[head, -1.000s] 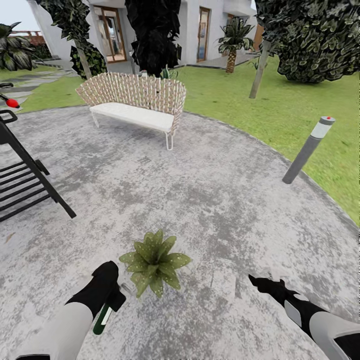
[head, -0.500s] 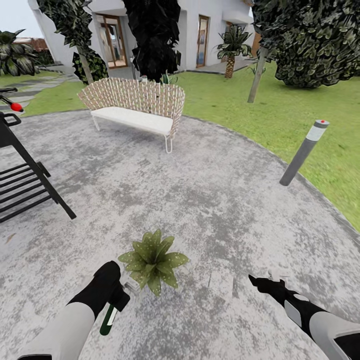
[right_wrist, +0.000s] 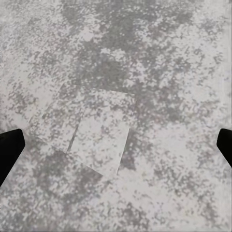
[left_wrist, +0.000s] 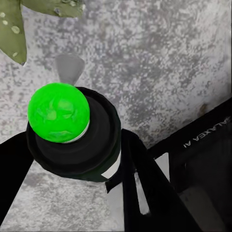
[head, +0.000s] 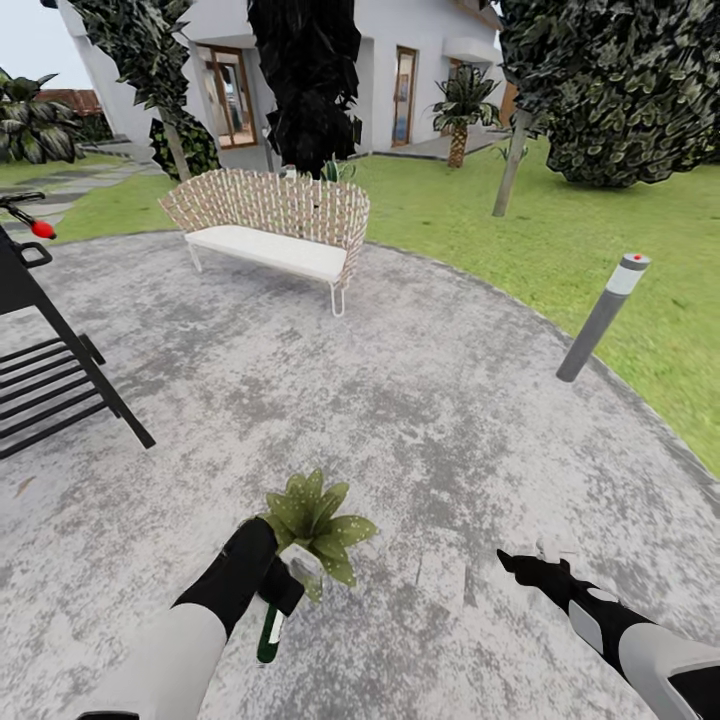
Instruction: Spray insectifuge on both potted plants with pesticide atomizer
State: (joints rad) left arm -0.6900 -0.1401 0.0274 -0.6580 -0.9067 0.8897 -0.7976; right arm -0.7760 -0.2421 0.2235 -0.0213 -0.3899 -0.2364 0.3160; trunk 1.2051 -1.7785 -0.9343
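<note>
L gripper (head: 272, 585): clamped on atomizer (head: 270, 632), moved fwd, now close to plant (head: 315, 520) leaves. R gripper (head: 522, 563): spread, unmoved, over patio (head: 400, 400).

L gripper (head: 283, 590) with atomizer (head: 271, 628) moved forward-right, now close to plant (head: 315, 520) near-left leaves | spray head over leaves, was just beside them | camera panned slightly; whole scene shifted in frame
</note>
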